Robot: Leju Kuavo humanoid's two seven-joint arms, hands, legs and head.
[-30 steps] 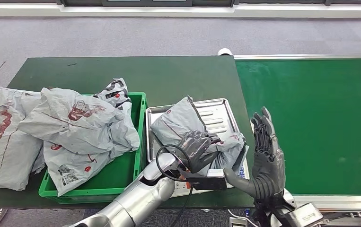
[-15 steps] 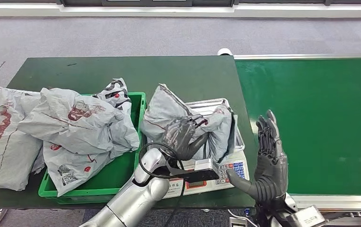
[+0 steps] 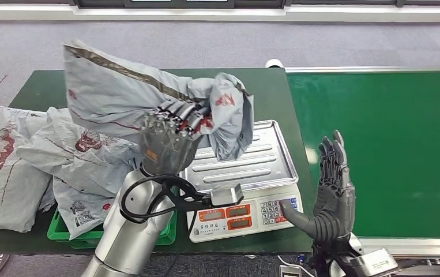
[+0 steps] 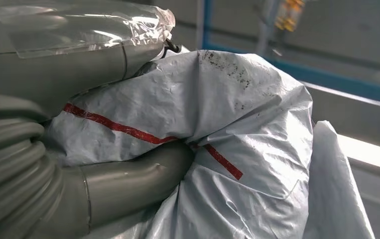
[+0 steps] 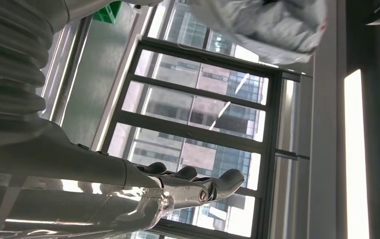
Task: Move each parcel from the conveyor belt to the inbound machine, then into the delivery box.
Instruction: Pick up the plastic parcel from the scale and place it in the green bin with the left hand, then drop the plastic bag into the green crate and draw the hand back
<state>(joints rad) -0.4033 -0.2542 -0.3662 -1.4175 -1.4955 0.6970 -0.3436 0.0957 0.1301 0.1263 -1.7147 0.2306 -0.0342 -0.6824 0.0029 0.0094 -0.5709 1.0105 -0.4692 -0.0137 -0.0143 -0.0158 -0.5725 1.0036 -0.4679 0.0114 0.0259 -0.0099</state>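
Observation:
My left hand [image 3: 168, 138] grips a grey plastic parcel [image 3: 131, 95] with red markings and holds it in the air, above the gap between the scale and the green box. In the left wrist view the crumpled parcel [image 4: 217, 149] is pressed against my thumb [image 4: 128, 181]. The weighing scale [image 3: 243, 173] stands at the table's front with its steel pan bare. The green delivery box [image 3: 168, 228] at the left holds several grey parcels [image 3: 90, 156]. My right hand [image 3: 330, 190] stands upright and open at the near edge of the green conveyor belt [image 3: 384, 144], holding nothing.
Another grey parcel [image 3: 4, 167] lies on the dark green table [image 3: 148, 86] left of the box. The right wrist view looks up at windows [image 5: 202, 129] and my right hand [image 5: 188, 186]. Grey carpet floor lies beyond the table.
My left hand has lifted the parcel off the scale pan and swung it up and to the left, toward the green box. The right hand stayed upright, shifting slightly.

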